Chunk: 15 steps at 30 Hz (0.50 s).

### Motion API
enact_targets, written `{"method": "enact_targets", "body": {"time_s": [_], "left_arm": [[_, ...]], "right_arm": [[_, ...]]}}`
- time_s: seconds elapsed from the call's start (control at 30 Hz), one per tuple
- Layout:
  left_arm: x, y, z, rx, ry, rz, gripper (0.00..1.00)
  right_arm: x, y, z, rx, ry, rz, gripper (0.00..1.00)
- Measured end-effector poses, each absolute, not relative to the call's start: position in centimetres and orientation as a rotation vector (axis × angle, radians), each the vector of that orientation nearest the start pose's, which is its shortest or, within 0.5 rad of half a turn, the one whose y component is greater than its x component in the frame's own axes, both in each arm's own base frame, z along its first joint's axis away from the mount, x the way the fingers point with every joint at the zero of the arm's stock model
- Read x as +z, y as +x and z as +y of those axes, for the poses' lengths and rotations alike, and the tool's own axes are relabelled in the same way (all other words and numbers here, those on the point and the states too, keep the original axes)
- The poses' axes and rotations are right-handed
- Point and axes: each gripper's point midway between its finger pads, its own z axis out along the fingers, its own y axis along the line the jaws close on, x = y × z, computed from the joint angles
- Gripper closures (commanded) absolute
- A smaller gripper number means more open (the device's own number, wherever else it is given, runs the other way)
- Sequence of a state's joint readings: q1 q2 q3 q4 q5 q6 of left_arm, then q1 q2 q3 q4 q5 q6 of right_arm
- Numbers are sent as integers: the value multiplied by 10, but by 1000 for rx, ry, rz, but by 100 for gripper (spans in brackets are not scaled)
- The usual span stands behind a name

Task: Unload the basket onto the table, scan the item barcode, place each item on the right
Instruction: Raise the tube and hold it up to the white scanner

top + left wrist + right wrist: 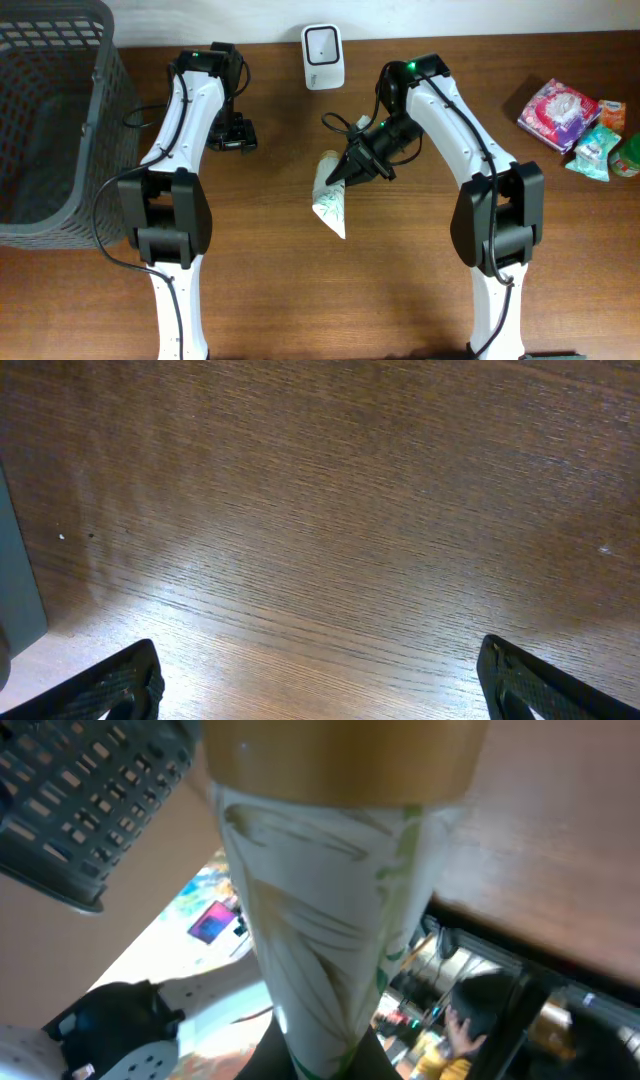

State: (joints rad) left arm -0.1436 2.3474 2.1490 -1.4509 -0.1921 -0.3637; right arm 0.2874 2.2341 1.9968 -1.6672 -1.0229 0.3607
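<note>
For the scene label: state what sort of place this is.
Probably a mock shop checkout: a white barcode scanner, a grey mesh basket and a few packaged goods on a wooden table.

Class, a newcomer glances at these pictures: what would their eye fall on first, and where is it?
The right end effector grips a white squeeze tube with green markings at mid-table, near the white scanner at the far edge. A big grey basket fills the left side, and bright snack packets lie at the right edge.
</note>
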Motion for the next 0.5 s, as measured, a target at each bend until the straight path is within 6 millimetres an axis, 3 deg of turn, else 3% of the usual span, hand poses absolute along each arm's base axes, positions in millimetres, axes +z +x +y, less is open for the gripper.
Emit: {"method": "enact_targets", "body": {"time_s": [0.03, 0.1, 0.17, 0.23, 0.3, 0.33, 0.47, 0.5], "left_arm": [[70, 438, -30, 326, -334, 3135, 1], [70, 438, -30, 325, -334, 3135, 1], [70, 438, -30, 325, -334, 3135, 1], [70, 438, -30, 326, -334, 3135, 1], [70, 438, -30, 326, -334, 3135, 1], [70, 438, -30, 326, -334, 3136, 1], [70, 438, -30, 326, -334, 3136, 1], [70, 438, -30, 326, -334, 3136, 1]], "right_arm": [[150, 341, 248, -1087, -214, -2430, 96], [132, 353, 244, -1004, -148, -2571, 96], [100, 397, 237, -813, -20, -2909, 96], [91, 446, 230, -665, 33, -3197, 96], [101, 496, 228, -649, 60, -3429, 96], [119, 531, 232, -706, 100, -3588, 96], [183, 597, 247, -973, 188, -3921, 96], [197, 604, 249, -1045, 179, -3958, 96]]}}
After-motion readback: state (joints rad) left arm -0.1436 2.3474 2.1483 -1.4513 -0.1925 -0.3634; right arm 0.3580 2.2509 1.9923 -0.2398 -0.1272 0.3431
